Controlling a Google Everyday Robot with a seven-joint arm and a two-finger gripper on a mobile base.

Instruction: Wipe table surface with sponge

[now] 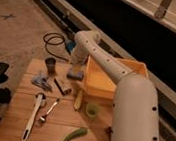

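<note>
Dark-blue sponge (75, 75) on wooden table surface (16, 124), just beneath the pincer (76, 66)

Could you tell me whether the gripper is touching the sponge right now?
Cannot tell. In the camera view the gripper sits directly over the sponge, but the arm hides where they would meet.

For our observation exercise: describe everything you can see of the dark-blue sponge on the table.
The sponge is a small dark-blue rectangular block, soft-looking, lying flat on the wooden table surface near its far edge, close beside the yellow tub. The gripper hangs right above it; whether they touch cannot be told.
</note>
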